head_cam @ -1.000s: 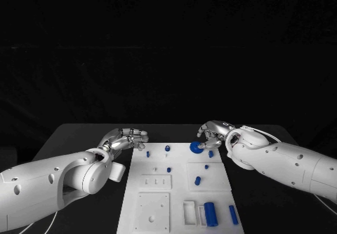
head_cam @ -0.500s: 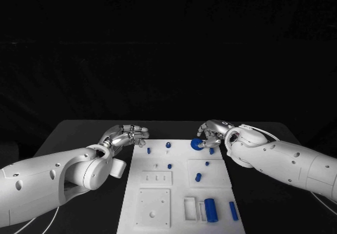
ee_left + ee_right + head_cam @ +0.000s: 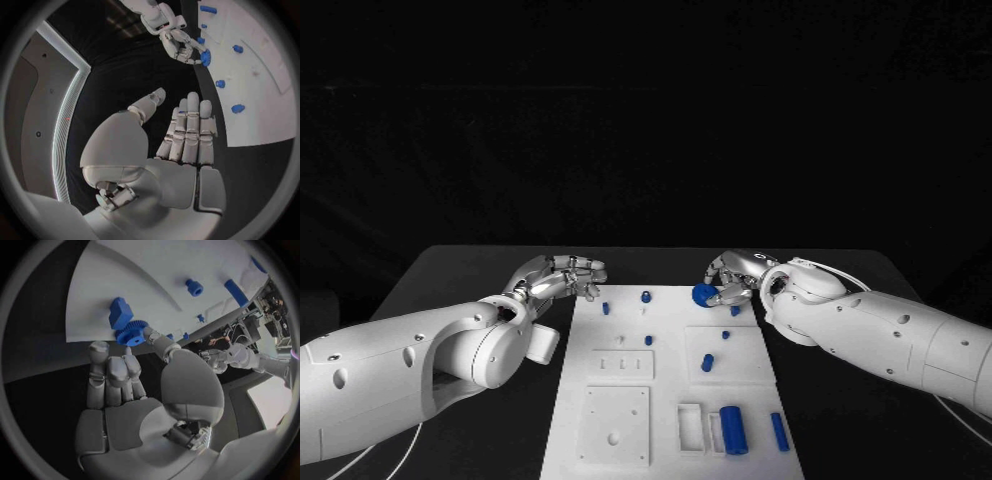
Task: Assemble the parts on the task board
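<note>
A blue gear (image 3: 705, 295) lies between the fingers of the open right robot hand (image 3: 737, 274) at the board's (image 3: 620, 440) far right corner. The left robot hand (image 3: 560, 277) is seen empty, fingers extended, beside the board's far left edge.

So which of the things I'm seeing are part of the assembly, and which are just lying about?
In the job:
- task board
- blue gear, on the board at the right hand's fingertips
- small blue pegs on the board, e.g.
- large blue cylinder
- left hand, holding nothing beside the board

Just there:
- black table
</note>
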Motion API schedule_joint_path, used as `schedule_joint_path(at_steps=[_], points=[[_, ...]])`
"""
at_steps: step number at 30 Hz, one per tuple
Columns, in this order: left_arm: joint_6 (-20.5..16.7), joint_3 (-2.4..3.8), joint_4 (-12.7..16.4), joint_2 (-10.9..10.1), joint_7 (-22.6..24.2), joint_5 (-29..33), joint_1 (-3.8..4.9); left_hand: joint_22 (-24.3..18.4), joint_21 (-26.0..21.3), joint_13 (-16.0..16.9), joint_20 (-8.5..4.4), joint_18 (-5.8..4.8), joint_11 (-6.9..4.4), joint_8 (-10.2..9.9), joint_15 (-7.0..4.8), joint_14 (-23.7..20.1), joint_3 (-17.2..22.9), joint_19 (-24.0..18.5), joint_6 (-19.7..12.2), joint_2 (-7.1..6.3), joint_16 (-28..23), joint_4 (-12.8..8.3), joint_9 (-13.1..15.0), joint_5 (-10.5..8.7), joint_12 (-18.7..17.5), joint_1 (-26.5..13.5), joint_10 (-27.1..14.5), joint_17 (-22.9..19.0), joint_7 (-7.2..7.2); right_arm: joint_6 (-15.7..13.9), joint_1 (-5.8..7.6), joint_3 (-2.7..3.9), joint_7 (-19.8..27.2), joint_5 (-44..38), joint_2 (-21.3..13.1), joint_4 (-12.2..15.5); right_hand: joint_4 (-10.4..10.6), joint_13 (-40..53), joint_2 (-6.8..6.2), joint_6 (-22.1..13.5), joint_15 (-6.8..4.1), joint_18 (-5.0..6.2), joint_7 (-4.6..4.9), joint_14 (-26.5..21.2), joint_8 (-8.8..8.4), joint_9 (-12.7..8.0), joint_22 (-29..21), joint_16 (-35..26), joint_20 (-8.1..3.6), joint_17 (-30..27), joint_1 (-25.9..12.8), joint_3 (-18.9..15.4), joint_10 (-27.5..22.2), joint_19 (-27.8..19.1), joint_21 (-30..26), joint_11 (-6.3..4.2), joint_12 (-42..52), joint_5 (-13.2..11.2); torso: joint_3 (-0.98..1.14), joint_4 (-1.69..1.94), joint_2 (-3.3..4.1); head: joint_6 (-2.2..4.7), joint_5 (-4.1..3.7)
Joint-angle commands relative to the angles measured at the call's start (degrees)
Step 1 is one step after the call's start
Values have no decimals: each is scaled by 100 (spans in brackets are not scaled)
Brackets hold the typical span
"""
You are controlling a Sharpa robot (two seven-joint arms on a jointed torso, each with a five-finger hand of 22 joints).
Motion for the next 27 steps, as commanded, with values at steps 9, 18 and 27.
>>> schedule_joint_path(at_steps=[9, 18, 27], points=[[56, 3, 15, 1, 24, -21, 6, 87, 21, -8, -18, 83, -7, -32, -23, 26, -4, -32, 12, -6, -24, -38, -8, -20, -24, -72, -47, 10, 31, 233, -55, -11, 81, -4, 55, -83, -10, 2, 119, 52, 11, 336, -14, -39, 35, 10, 131, -15, -36, 30, -13, 70, -12, -6, 59, -19, 24, -39, -2, -8, -2, -41, 28], [61, 3, 15, 4, 18, -22, 6, 87, 22, -8, -18, 83, -5, -33, -22, 25, -3, -33, 10, -8, -25, -38, -9, -20, -24, -71, -54, 12, 31, 275, -72, -32, 65, -3, 102, -151, 70, -17, 147, 59, 10, 336, -16, -34, 36, 9, 128, -41, -22, 65, -122, 119, -38, -31, 96, -21, 1, 64, -5, -13, -2, -81, 0], [67, 3, 26, -5, 3, -22, 6, 86, 23, -7, -15, 82, 1, -40, -20, 26, -5, -35, -1, -7, -29, -25, -12, -22, -22, -89, -71, 17, 36, 187, -108, -84, 64, -628, 141, -194, 48, -58, 101, 68, 3, 336, -24, -25, 44, 16, 122, -81, -24, 116, -182, 99, -88, -62, 146, -28, -43, 366, -3, -2, -1, -97, -43]])
